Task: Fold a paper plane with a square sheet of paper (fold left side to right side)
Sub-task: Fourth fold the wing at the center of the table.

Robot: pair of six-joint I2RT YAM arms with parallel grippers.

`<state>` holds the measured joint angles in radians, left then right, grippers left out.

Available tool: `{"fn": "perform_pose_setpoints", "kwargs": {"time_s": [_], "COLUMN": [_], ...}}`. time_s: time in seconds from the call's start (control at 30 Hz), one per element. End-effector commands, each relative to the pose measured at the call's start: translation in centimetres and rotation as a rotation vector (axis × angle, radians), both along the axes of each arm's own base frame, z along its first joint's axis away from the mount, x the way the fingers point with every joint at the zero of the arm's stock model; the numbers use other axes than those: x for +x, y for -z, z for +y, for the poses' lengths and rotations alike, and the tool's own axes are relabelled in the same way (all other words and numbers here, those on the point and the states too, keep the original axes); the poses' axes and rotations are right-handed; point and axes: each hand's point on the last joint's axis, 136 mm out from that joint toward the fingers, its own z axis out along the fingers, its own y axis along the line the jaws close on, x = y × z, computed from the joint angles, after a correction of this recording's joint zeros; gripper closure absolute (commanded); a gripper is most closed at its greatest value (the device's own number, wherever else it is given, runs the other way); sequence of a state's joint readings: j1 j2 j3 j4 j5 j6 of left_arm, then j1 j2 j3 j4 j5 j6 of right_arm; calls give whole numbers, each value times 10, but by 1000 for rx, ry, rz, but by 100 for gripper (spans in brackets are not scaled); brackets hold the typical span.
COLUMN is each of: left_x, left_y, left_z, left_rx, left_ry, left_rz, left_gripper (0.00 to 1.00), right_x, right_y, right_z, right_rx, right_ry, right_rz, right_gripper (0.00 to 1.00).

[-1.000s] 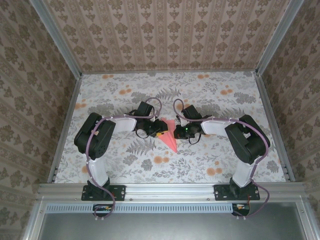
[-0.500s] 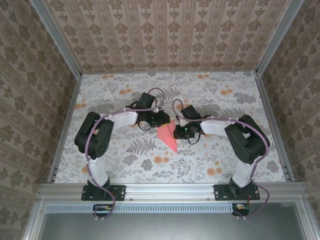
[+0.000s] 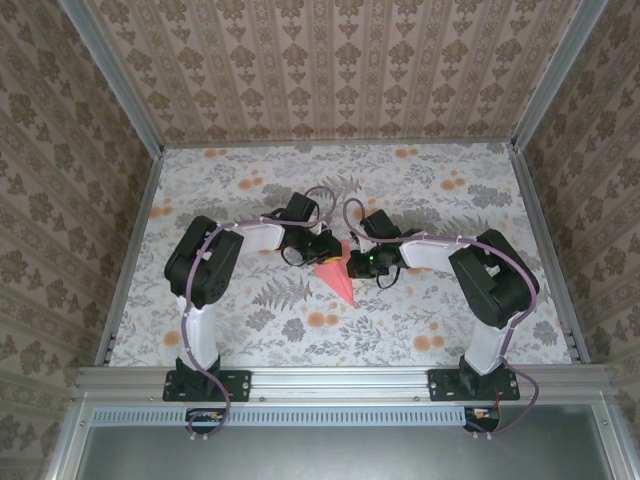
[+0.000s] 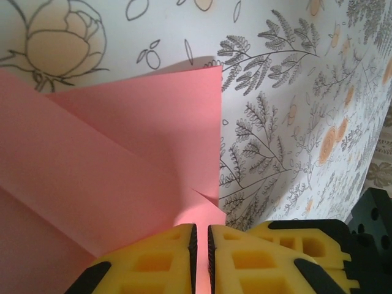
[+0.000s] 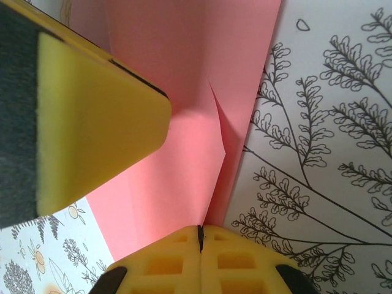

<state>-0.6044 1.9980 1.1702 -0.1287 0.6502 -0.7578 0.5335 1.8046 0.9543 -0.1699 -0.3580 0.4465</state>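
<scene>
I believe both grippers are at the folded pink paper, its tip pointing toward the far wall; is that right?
No: top external view shows the folded pink paper pointing toward the near edge; left gripper and right gripper are at it.

- From above, my left gripper (image 3: 326, 249) and right gripper (image 3: 356, 262) cover the wide end of the paper plane (image 3: 341, 282).
- On the left wrist view it runs off the left edge (bottom too).

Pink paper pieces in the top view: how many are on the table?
1. The paper plane lies mid-table between the left gripper and right gripper, tip toward the arm bases; its far end is hidden under them.
</scene>
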Motion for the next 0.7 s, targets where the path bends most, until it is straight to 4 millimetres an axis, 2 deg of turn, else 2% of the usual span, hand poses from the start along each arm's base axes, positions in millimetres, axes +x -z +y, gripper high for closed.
{"fn": "perform_pose_setpoints", "kwargs": {"time_s": [0.0, 0.27, 0.33, 0.4, 0.57, 0.67], "left_x": [-1, -6, -8, -10, -14, -15], "left_y": [18, 35, 41, 44, 49, 51], "left_z": [9, 18, 20, 22, 26, 28], "left_rx": [58, 102, 112, 119, 134, 139], "left_ry": [-1, -13, -14, -16, -19, -20], "left_rz": [8, 37, 45, 50, 60, 63], "left_gripper": [85, 86, 86, 86, 87, 87], "right_x": [-20, -20, -17, -13, 0, 1], "right_y": [29, 29, 24, 15, -23, -40], "right_z": [-19, -19, -16, -15, -11, -13], "right_rx": [-125, -126, -114, -98, -47, -33], "right_ry": [-7, -9, -8, -1, 20, 29], "right_rz": [90, 91, 77, 57, -19, -49], "right_gripper": [100, 99, 99, 97, 86, 79]}}
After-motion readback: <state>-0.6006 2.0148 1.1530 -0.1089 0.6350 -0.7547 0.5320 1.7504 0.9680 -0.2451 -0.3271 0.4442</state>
